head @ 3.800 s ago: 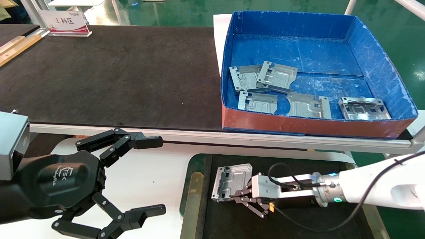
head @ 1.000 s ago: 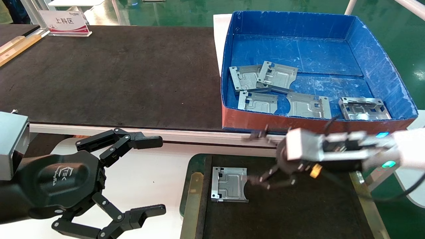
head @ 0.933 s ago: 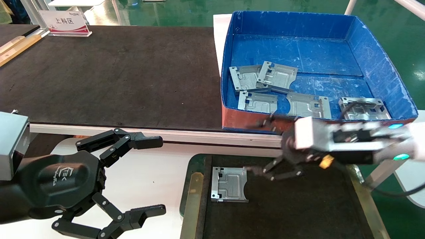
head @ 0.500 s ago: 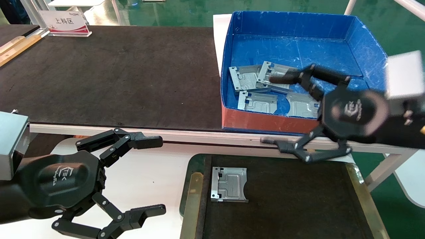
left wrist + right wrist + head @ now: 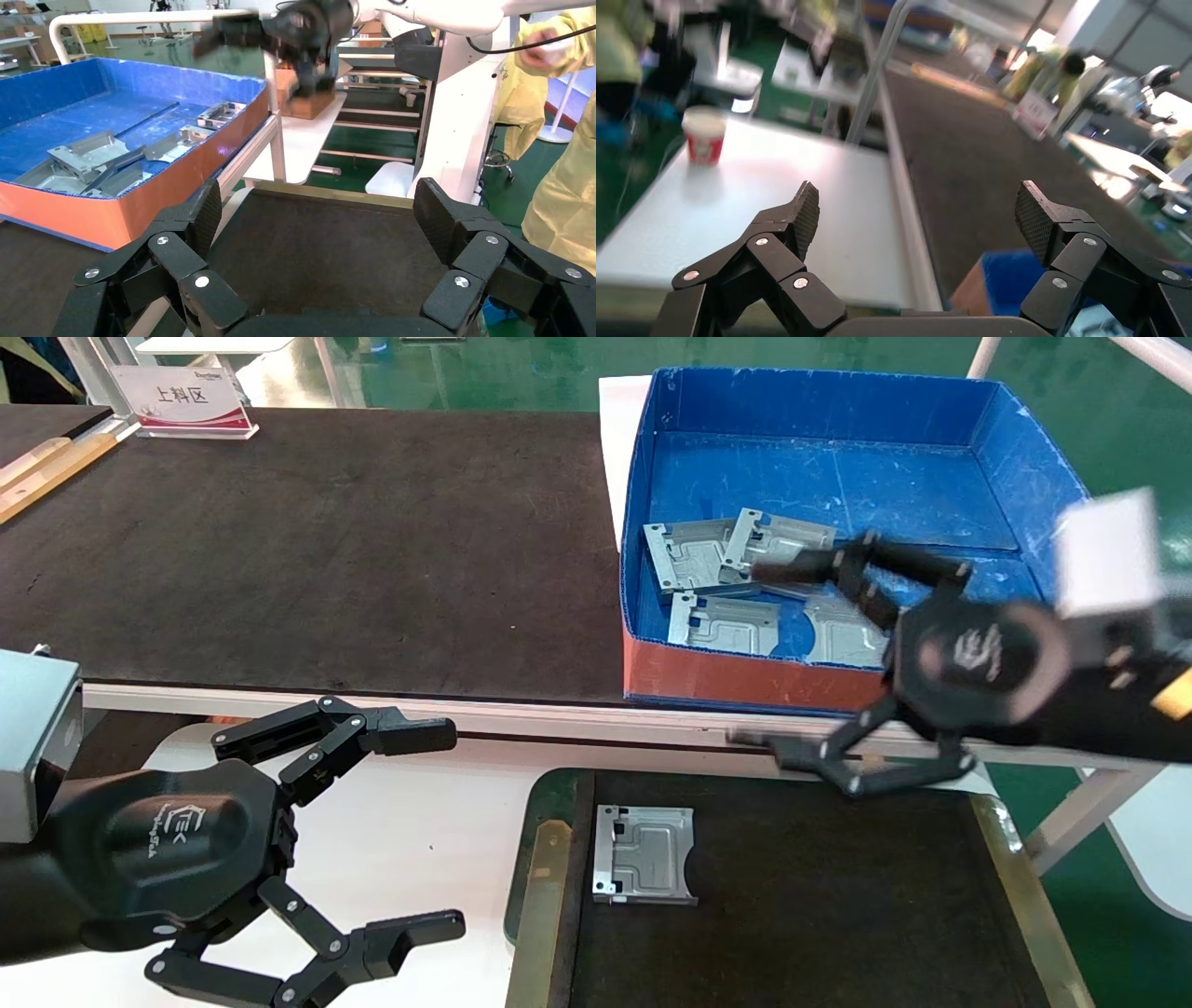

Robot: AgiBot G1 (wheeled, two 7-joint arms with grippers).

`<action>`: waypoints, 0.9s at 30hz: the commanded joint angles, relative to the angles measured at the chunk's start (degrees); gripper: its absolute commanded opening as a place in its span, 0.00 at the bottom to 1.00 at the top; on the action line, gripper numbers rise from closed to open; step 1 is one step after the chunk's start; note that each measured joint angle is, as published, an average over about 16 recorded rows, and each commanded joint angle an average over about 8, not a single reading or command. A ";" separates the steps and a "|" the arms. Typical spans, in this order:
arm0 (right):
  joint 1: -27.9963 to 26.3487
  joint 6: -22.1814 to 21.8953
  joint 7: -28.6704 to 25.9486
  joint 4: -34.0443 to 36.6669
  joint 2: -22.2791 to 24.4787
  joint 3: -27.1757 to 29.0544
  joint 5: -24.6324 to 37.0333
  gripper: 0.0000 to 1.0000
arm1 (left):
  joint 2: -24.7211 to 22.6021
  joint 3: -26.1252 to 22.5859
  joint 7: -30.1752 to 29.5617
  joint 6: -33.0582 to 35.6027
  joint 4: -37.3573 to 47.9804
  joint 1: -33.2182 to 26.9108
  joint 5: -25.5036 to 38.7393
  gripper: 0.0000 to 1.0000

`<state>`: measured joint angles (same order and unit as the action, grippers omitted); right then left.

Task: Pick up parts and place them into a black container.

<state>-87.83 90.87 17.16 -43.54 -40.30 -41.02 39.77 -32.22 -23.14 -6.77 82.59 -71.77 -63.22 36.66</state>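
- Right gripper (image 5: 782, 654) is up in the air over the front wall of the blue box (image 5: 1024, 449), jaws spread wide with nothing between them; one finger reaches over the plates in the box, the other hangs out past the red front wall.
- Right wrist view confirms it: both fingers (image 5: 796, 210) far apart, only the white surface and dark worktop (image 5: 326, 551) beyond.
- One part (image 5: 644, 855) lies flat in the black container (image 5: 1010, 859), near its left end, clear of the gripper.
- More parts in the blue box (image 5: 736, 556): two overlapping toward the left wall, one just in front of them by the red wall, another partly hidden behind the right gripper.
- Left gripper (image 5: 414, 831) sits parked low at the left over the white surface, jaws wide open and empty; its wrist view looks across the container toward the blue box (image 5: 140, 91).
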 commanded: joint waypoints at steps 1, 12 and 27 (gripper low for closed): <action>0.50 -0.10 -0.50 -0.60 0.11 0.46 0.04 1.00 | 0.00 0.00 0.00 0.00 0.00 0.00 0.00 1.00; 5.62 -1.11 -5.96 -6.46 1.14 5.35 0.45 1.00 | 0.00 0.00 0.00 0.00 0.00 0.00 0.00 1.00; 12.63 -2.49 -13.41 -14.46 2.54 12.02 1.00 1.00 | 0.00 0.00 0.00 0.00 0.00 0.00 0.00 1.00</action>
<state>-75.19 88.38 3.75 -58.01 -37.75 -29.00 40.77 -32.22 -23.15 -6.76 82.59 -71.76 -63.22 36.66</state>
